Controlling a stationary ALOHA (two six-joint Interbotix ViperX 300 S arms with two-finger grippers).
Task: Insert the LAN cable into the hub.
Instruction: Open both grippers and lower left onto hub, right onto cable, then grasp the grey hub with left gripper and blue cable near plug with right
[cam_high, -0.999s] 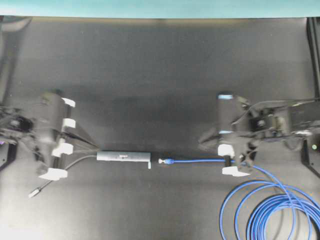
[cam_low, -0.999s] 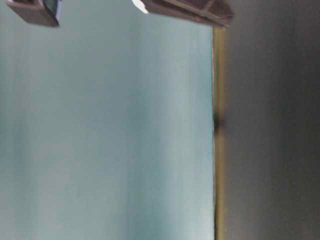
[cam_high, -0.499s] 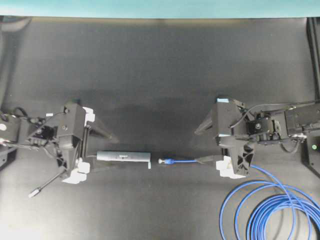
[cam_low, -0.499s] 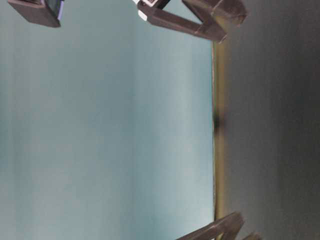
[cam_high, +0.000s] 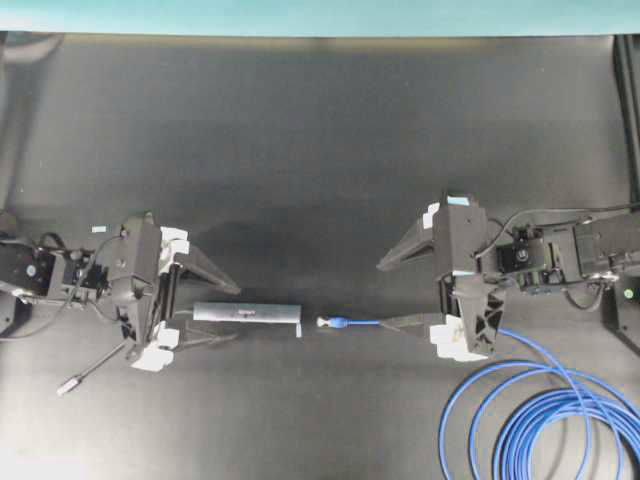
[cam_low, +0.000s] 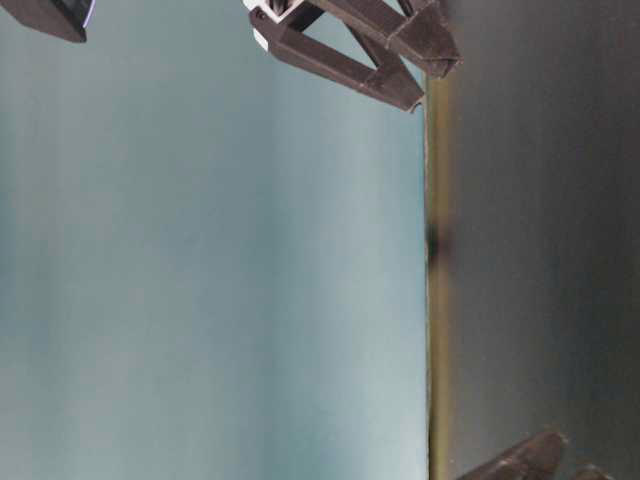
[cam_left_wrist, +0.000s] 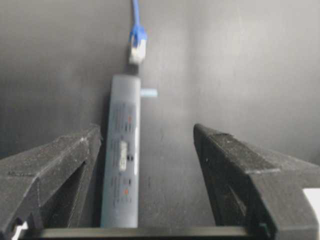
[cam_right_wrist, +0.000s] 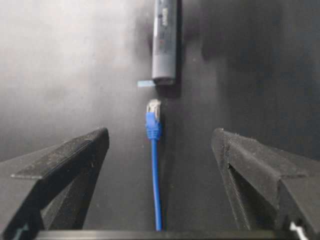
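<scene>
The hub (cam_high: 247, 313) is a slim dark-grey bar lying flat, left of the table's middle. My left gripper (cam_high: 236, 314) is open, its fingers astride the hub's left half; in the left wrist view the hub (cam_left_wrist: 122, 160) lies close to the left finger of that gripper (cam_left_wrist: 147, 131). The LAN cable's plug (cam_high: 330, 322) lies just right of the hub's end with a small gap, in line with it. My right gripper (cam_high: 382, 297) is open, with the blue cable (cam_right_wrist: 155, 165) lying on the table between the fingers of this gripper (cam_right_wrist: 160, 134), touching neither.
The cable's blue coil (cam_high: 540, 420) lies at the front right. The hub's thin grey cord ends in a silver plug (cam_high: 70, 384) at the front left. A small pale tab (cam_high: 299, 328) sticks out beside the hub's right end.
Both grippers have opened wide. The left one has turned and come in around the hub's left half; the right one has shifted slightly left along the cable. Hub and plug lie as before.
</scene>
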